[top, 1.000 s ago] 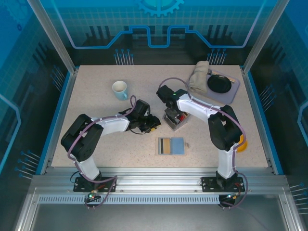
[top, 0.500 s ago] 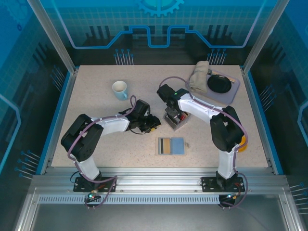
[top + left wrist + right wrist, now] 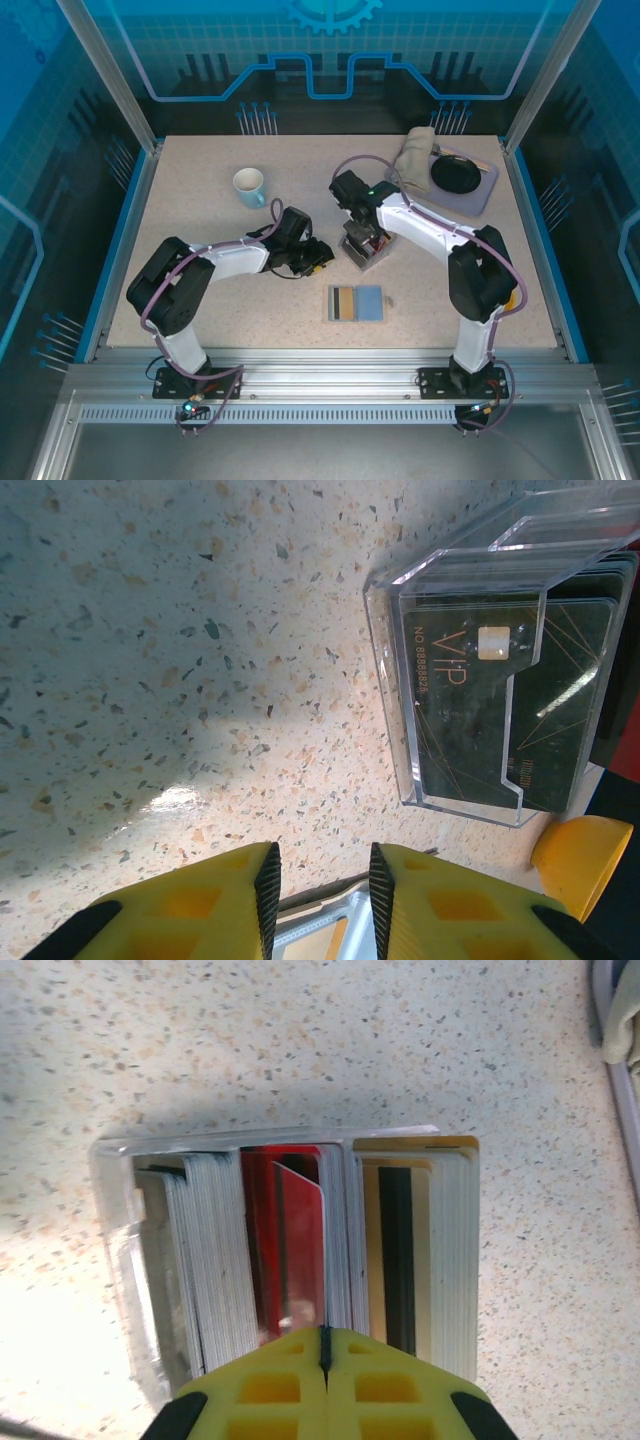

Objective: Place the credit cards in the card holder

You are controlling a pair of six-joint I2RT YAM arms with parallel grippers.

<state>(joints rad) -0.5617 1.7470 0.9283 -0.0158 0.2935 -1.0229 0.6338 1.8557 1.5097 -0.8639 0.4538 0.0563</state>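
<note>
A clear plastic box (image 3: 120, 1250) holds the credit cards upright in stacks: white ones (image 3: 215, 1250), red ones and tan ones with a dark stripe (image 3: 398, 1250). My right gripper (image 3: 325, 1332) is over the box and shut on the edge of a red card (image 3: 300, 1250) that stands higher than the rest. In the top view that gripper (image 3: 362, 243) sits at mid-table. My left gripper (image 3: 322, 895) is open and empty just left of the box, facing a black VIP card (image 3: 500, 700). The card holder (image 3: 355, 303) lies open and flat nearer the front.
A white-and-blue mug (image 3: 249, 186) stands at the back left. A grey tray (image 3: 482, 196) at the back right carries a black dish (image 3: 457, 174) and a folded beige cloth (image 3: 412, 158). An orange object (image 3: 508, 300) lies beside the right arm.
The right arm's elbow has swung to the right while its gripper stays over the card box. The left arm has not moved.
</note>
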